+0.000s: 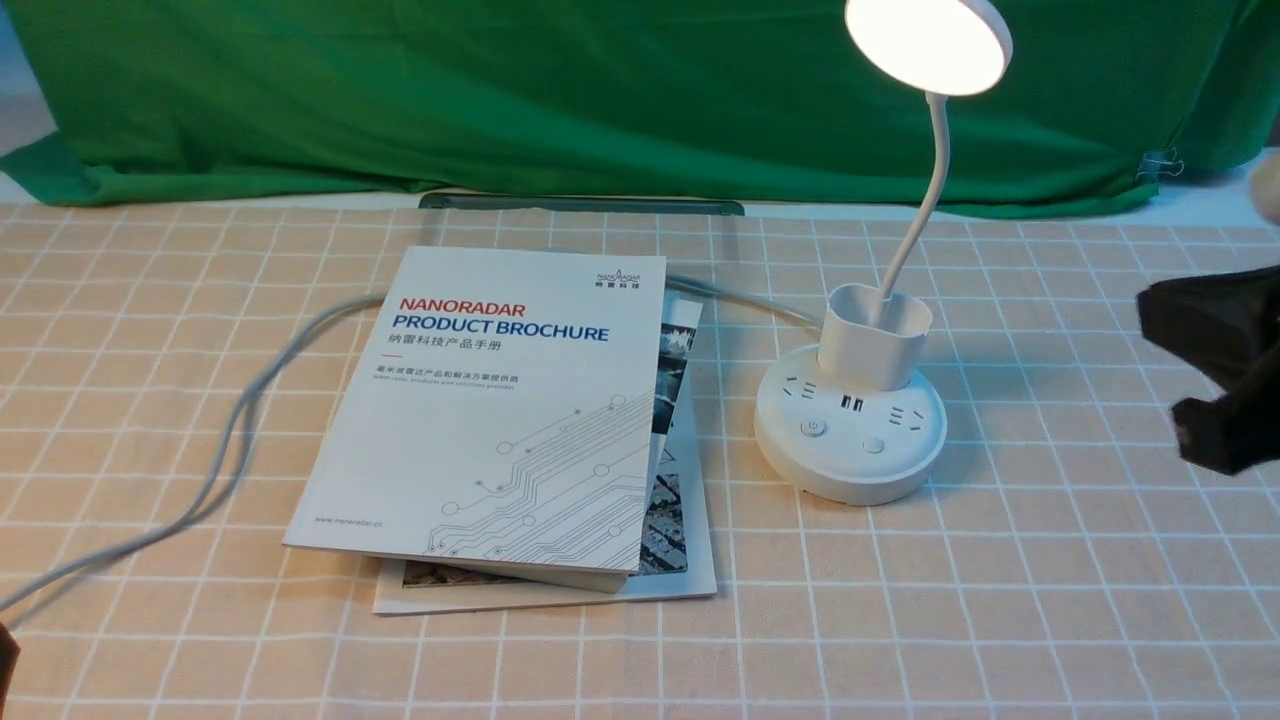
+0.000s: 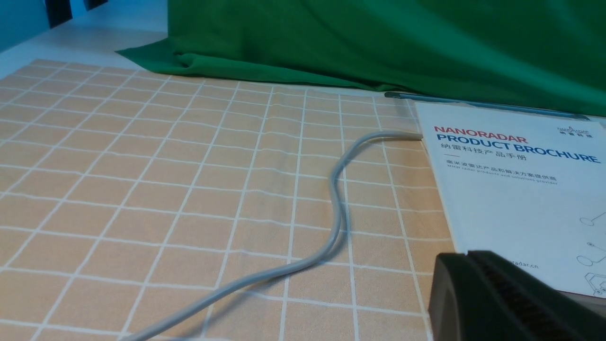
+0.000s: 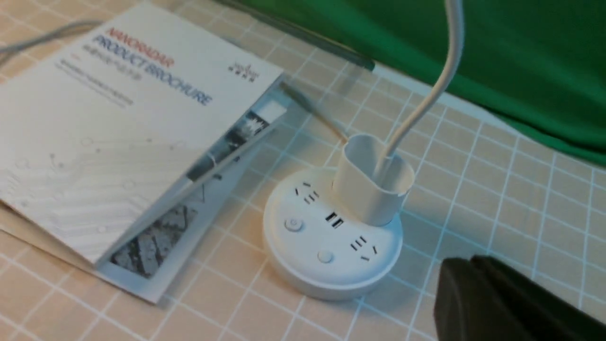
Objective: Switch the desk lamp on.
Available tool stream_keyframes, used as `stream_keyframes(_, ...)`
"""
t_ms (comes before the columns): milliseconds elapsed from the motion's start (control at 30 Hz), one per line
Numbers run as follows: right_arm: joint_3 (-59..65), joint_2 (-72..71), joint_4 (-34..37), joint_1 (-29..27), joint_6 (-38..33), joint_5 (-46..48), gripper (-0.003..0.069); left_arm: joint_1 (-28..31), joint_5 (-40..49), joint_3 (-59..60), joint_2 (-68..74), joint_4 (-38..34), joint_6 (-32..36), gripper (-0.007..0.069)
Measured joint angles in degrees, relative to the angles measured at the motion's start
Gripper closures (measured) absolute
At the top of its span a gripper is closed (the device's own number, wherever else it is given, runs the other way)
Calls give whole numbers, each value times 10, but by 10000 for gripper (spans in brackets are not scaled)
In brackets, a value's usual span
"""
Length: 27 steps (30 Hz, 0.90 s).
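The desk lamp (image 1: pixel 850 430) stood on the checked tablecloth (image 1: pixel 1000 600), right of centre in the front view. Its round head (image 1: pixel 928 40) glowed bright, showing the lamp lit. The thin neck (image 1: pixel 925 190) rose from the cup holder (image 1: pixel 873 335), which sat at the back of the round base. Two buttons (image 1: pixel 813 428) (image 1: pixel 874 445) lay on the front of the base, with sockets to either side.

My right gripper (image 1: pixel 1215 375) hung to the right of the lamp, apart from it and touching nothing. It appeared dark and blurred, and its jaws were shut. My left gripper (image 2: pixel 502 298) sat low at the table's near left; only part of it showed, but it was shut too.

A white brochure (image 1: pixel 500 410) lay left of the lamp on top of a second booklet (image 1: pixel 680 540). A grey cable (image 1: pixel 230 430) ran from under the brochure toward the near left edge. A green cloth (image 1: pixel 500 90) hung behind the table.
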Motion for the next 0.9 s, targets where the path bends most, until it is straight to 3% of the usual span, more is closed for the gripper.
stream_keyframes(233, 51, -109, -7, 0, 8, -1, 594, 0, 0, 0, 0, 0, 0, 603)
stream_keyframes(467, 145, -211, -11, 0, -6, -86, 573, 0, 0, 0, 0, 0, 0, 603)
stream_keyframes(567, 234, -266, -13, 0, -4, -194, 562, 0, 0, 0, 0, 0, 0, 603)
stream_keyframes(667, 340, -314, -13, -4, 44, -286, 554, 0, 0, 0, 0, 0, 0, 603)
stream_keyframes(767, 432, -374, -16, -37, 101, -307, 547, 0, 0, 0, 0, 0, 0, 603)
stream_keyframes(900, 457, -441, -54, -117, 147, -247, 538, 0, 0, 0, 0, 0, 0, 603)
